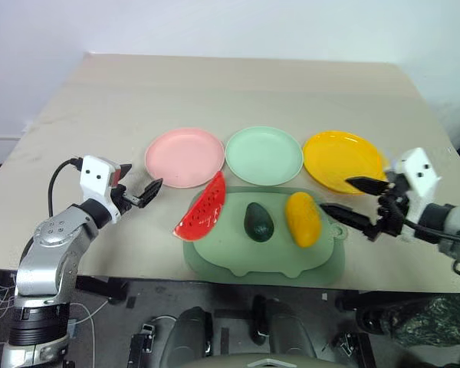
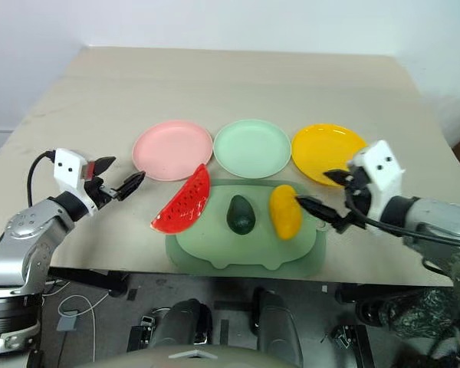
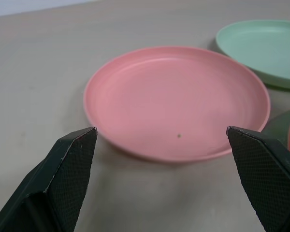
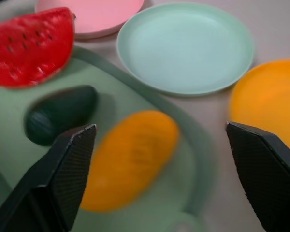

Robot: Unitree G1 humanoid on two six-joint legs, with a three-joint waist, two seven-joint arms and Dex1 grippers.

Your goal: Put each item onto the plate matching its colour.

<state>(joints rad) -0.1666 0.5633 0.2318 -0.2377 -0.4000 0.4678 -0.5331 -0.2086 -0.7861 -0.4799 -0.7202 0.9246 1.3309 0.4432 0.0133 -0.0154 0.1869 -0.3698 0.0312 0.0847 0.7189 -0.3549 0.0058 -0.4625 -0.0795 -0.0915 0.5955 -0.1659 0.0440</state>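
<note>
The watermelon wedge (image 1: 202, 208), avocado (image 1: 258, 221) and yellow fruit (image 1: 303, 218) are lying on the green mat (image 1: 215, 257), just before the empty pink (image 1: 185, 156), mint (image 1: 264, 155) and yellow (image 1: 342, 159) plates. Both the left hand (image 1: 140, 192) and right hand (image 1: 346, 198) are being held wide open, gripping nothing.

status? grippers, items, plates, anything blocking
Left gripper open, empty, beside pink plate. Right gripper open, empty, next to yellow fruit. Watermelon, avocado, fruit all on mat; mint plate, yellow plate bare. Nothing blocking.
</note>
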